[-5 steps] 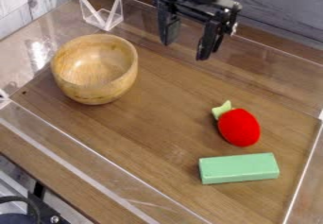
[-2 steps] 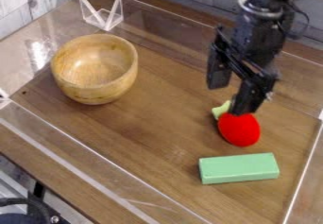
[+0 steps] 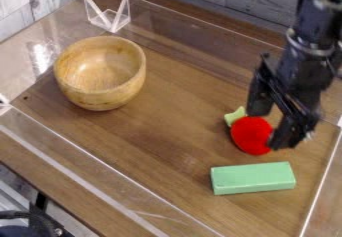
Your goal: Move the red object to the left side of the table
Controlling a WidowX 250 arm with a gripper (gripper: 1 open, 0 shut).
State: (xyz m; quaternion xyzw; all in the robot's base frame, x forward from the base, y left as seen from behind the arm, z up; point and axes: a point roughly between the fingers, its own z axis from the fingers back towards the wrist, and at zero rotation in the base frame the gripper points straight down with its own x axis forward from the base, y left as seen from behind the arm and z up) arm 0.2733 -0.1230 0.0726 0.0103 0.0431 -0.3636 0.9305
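Note:
The red object (image 3: 249, 133), a small rounded toy fruit with a pale green leafy end (image 3: 234, 114), lies on the table (image 3: 174, 131) at the right, just behind the green block. My black gripper (image 3: 271, 118) points down right over it, open. One finger (image 3: 257, 101) stands behind and left of the fruit and the other finger (image 3: 287, 133) at its right side, so the fruit sits low between them. Whether the fingers touch it I cannot tell.
A wooden bowl (image 3: 99, 72) stands at the left. A green rectangular block (image 3: 253, 177) lies in front of the fruit near the front right. A low clear acrylic wall (image 3: 107, 196) edges the tabletop, with a clear folded piece (image 3: 107, 13) at the back left.
My gripper has come from the back of the table rightward and down to the red object, rolling about its own axis as it went. The fruit, bowl and block have not moved.

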